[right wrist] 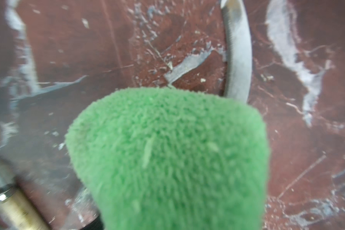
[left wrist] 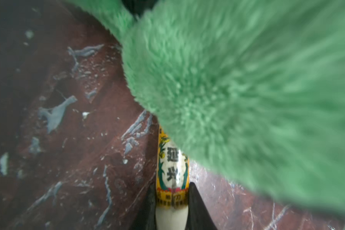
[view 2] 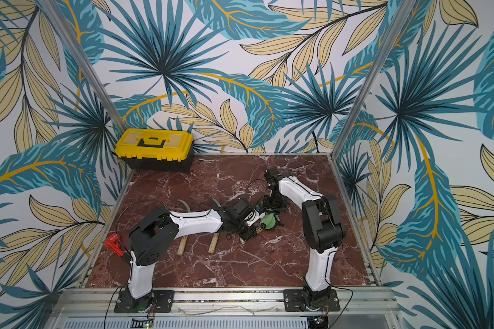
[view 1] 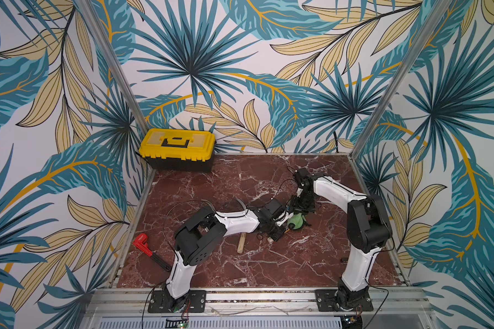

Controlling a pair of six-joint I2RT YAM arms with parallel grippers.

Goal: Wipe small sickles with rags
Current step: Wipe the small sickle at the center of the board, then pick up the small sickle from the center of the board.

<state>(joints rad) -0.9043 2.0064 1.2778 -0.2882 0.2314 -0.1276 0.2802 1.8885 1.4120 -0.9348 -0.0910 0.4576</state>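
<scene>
- Left wrist view shows the left claw (left wrist: 172,188) shut tight on the pale handle of one sickle (left wrist: 171,159), at the end of its yellow label.
- The handle points straight away from that claw and goes in under the fuzzy green rag (left wrist: 237,95). So the rag touches the sickle just past the label.
- The right claw (view 1: 298,211) is above the rag and pinched shut on its top. Its tips are hidden in the fluff, but the rag hangs from it in both top views.
- In the right wrist view, the grey curved blade (right wrist: 239,59) sticks out past the far edge of the rag. It is low over the red marble surface (right wrist: 88,49), and I cannot tell if it touches.
- What matters most is the sickle's long line. It runs from the left claw, under the rag, and out toward the blade tip. The right arm is the one nearer the bare part of the blade.
- My guess is that the rag needs to slide along the curve toward the tip while the left claw holds firm.
- Two other sickles (view 2: 214,243) lie flat on the surface under the left arm, well apart from the rag.
</scene>
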